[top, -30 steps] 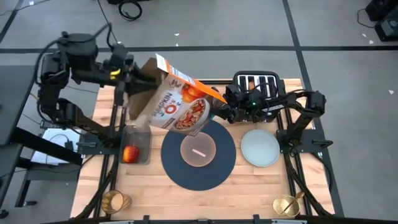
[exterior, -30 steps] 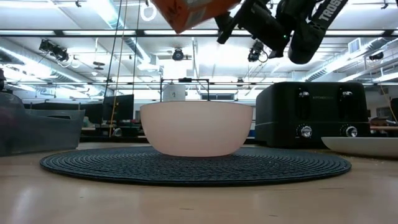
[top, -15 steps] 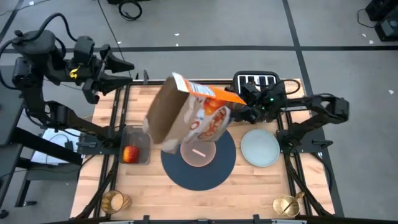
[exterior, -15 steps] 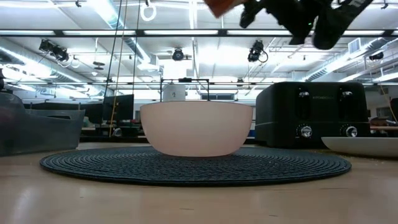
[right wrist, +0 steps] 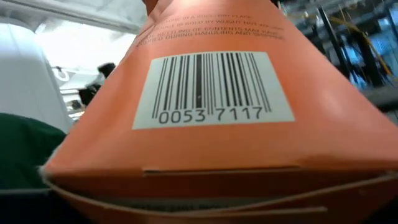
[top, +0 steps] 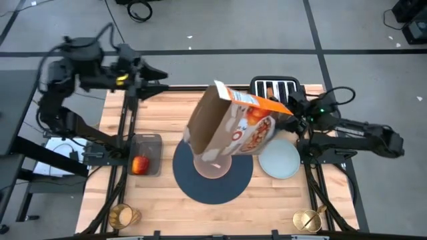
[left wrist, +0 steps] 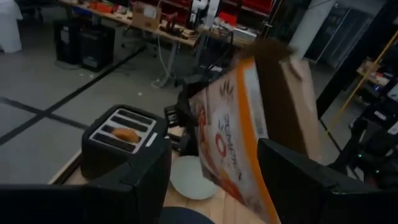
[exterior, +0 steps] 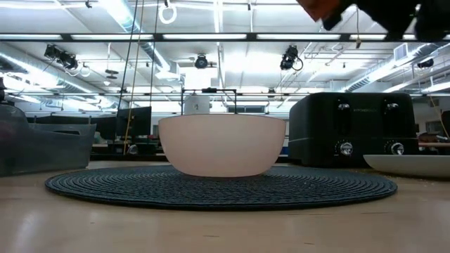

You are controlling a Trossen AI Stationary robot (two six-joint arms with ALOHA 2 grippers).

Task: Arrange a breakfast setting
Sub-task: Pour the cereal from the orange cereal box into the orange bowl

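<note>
the right gripper [top: 288, 119] grips a cereal box [top: 233, 127] by its orange end, open end tilted up and to the left, over the pink bowl [exterior: 222, 145] on the navy placemat [top: 235, 181]. the left gripper [top: 157, 75] hangs spread and empty over the table's [top: 167, 207] far left corner.

A robotics lab in an open industrial hall

Long ceiling lights [exterior: 140, 36] and exposed pipes run overhead; benches [left wrist: 149, 28] crowded with gear stand at twelve o'clock, a taped grey concrete floor [top: 220, 27] surrounds the wooden table [top: 267, 207], with cables [top: 139, 9] lying loose.
</note>
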